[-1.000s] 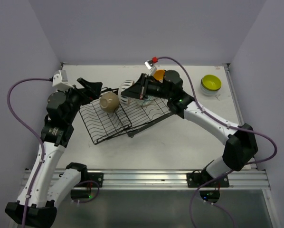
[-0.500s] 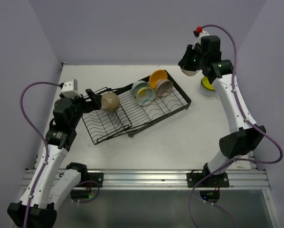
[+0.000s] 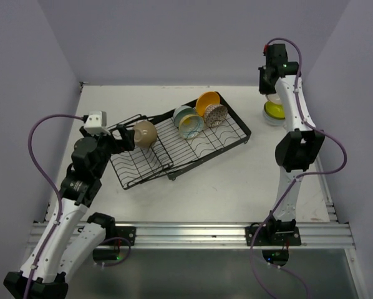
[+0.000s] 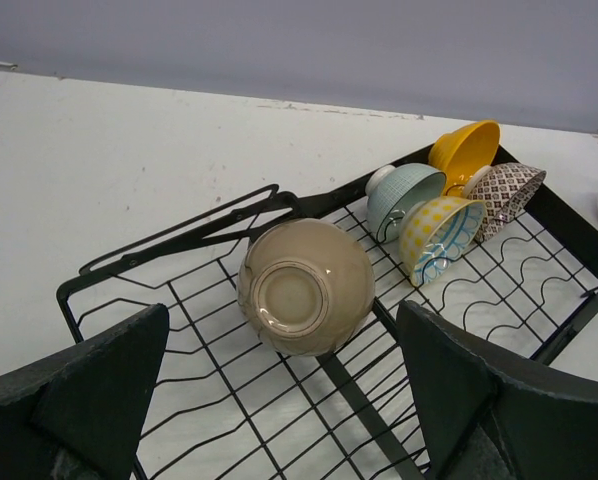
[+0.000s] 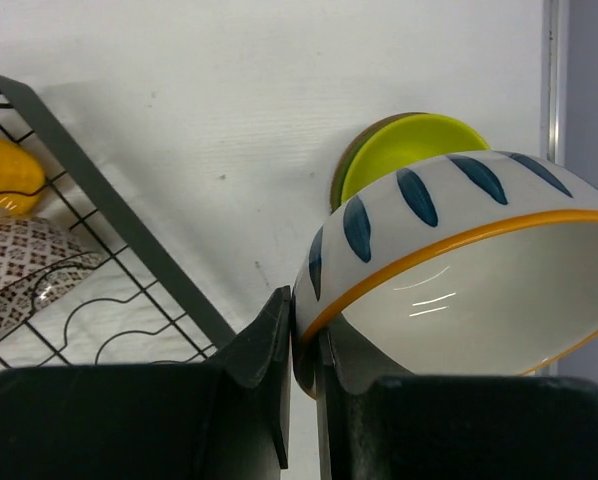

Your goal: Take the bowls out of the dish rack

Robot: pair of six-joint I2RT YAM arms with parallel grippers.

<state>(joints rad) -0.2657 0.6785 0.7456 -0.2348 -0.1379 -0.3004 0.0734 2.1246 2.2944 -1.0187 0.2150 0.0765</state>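
Right now the right pincer (image 5: 304, 350) is clamped on the rim of a white bowl with blue marks (image 5: 459, 260). One finger is inside the bowl and one is outside. It holds the bowl in the air just above a lime bowl (image 5: 409, 150), which sits on the surface (image 4: 99, 170) off to the side of the dish rack (image 4: 567, 230).

The left pincer (image 4: 284, 370) is wide apart and holds nothing. It hangs in front of a beige bowl (image 4: 306, 287). That bowl lies on its side in the rack's near end, with its little round foot facing the wrist camera. Four more bowls lean together at the far end of the rack: an orange-yellow bowl (image 4: 464, 152), a pale teal bowl (image 4: 404, 195), a yellow-and-blue bowl (image 4: 441, 235) and a brown-patterned bowl (image 4: 507, 195).

I think these bowls are hard and shiny, like baked clay. They will not bend or squash. They are likely smooth and slippery, and could chip or break if dropped. They look small, so probably not heavy.

The best place to hold one seems to be the rim, pinched thin like the right side does. The beige bowl's round belly is wide and may slide out of the fingers. Its rim faces away, so I cannot see it from the wrist. The pincer may need to come around to reach that edge, and lift slowly so the wires do not catch it.
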